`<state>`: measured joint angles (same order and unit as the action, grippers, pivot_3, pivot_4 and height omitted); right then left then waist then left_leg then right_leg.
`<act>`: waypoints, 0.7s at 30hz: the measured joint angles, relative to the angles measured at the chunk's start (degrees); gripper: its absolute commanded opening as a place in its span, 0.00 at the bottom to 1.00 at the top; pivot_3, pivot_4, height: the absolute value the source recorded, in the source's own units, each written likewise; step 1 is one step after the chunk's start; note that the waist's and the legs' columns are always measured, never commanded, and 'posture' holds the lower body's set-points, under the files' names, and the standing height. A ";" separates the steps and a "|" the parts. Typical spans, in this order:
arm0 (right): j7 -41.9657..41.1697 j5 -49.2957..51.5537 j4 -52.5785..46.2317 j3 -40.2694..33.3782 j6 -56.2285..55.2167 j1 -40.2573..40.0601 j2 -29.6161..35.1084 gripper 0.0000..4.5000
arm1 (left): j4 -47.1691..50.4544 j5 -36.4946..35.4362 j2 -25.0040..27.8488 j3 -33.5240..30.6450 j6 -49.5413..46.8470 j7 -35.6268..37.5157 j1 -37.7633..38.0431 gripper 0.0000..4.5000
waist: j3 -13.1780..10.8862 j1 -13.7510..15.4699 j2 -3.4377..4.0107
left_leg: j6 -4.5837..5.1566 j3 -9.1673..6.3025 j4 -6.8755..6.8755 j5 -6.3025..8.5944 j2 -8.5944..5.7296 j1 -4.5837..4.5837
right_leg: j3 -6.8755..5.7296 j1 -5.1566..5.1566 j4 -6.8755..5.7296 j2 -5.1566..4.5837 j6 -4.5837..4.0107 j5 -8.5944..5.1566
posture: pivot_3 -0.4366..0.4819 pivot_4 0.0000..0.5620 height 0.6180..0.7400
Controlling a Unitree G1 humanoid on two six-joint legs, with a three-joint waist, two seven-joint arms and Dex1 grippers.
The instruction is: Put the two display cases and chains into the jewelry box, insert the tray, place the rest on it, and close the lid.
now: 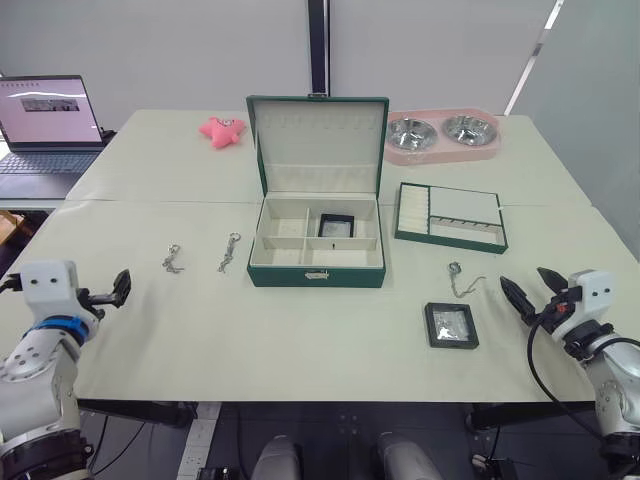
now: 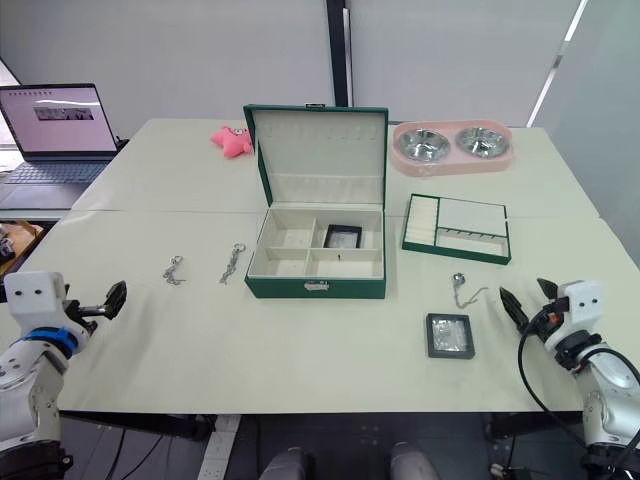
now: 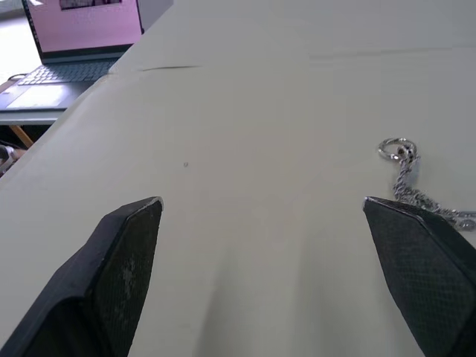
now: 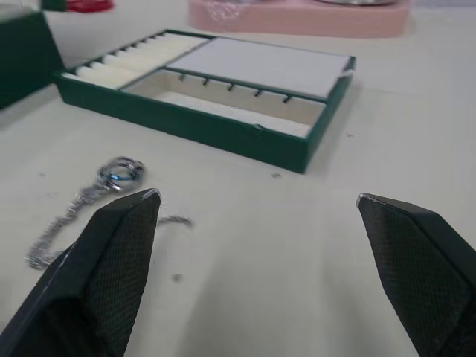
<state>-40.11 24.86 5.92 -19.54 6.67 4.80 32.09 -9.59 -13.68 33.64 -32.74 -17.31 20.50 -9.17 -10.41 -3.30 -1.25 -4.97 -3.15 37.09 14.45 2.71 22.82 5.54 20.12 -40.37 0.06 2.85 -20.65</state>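
I see the jewelry box (image 1: 316, 245) sitting in the middle of the table (image 1: 300, 340), its lid (image 1: 318, 140) standing upright at the back with the cream lining and a row of hooks facing me. One display case (image 1: 336, 226) already lies in the box's rear right compartment; the other three compartments look bare from here. The second display case (image 1: 451, 325) lies flat on the table toward my right front, well apart from the box, and just behind it a chain (image 1: 459, 279) lies loose on the tabletop. The tray (image 1: 451, 216) rests on the table to the right of the box, near it but not touching, ribbed section toward the box. Two more chains lie left of the box: one chain (image 1: 229, 252) nearer it, another chain (image 1: 173, 260) farther left, both apart from each other. My right gripper (image 1: 529, 285) hovers at the right front edge of the table, fingers spread wide and holding nothing, close to the loose chain on that side. My left gripper (image 3: 286, 253) hangs over the left front of the table, fingers likewise spread wide and empty, with a chain near one fingertip. Farther back I see a pink double pet bowl (image 1: 443, 135), a pink star-shaped toy (image 1: 222, 130) and an open laptop (image 1: 48, 125) at the far left.
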 measured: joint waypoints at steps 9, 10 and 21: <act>-6.48 6.24 -17.64 12.15 16.14 12.65 3.68 1.00 | 0.69 -0.55 -3.76 4.71 -2.13 -3.88 -4.24 0.99 | 0.02 0.21 -0.03 | 0.00 -0.08 0.04 0.00 -0.01 0.06 | -0.06 0.03 -0.02 0.01 0.00 0.00 | 0.48 0.27 1.00; -7.22 6.89 -18.70 14.01 18.00 14.56 3.61 1.00 | 0.60 -0.55 -4.01 5.09 -2.31 -4.30 -4.80 0.99 | 0.01 0.21 -0.03 | 0.00 -0.08 0.06 0.00 -0.02 0.07 | -0.06 0.04 -0.02 0.00 0.00 0.00 | 0.48 0.27 1.00; -9.17 5.98 -19.00 27.30 24.07 26.34 -3.05 1.00 | -5.48 -0.06 -4.84 8.94 -3.13 -6.22 -10.31 0.99 | 0.03 0.21 -0.07 | 0.00 -0.11 0.07 0.00 -0.02 0.10 | -0.10 0.08 -0.01 -0.02 0.00 0.00 | 0.48 0.27 1.00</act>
<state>-49.28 30.84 -13.08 7.76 30.74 31.14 29.03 -15.07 -13.74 28.80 -23.80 -20.44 14.28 -19.48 -10.38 -3.09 -1.32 -4.97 -3.27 37.16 14.45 2.69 22.93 5.44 20.21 -40.38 0.03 2.85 -20.65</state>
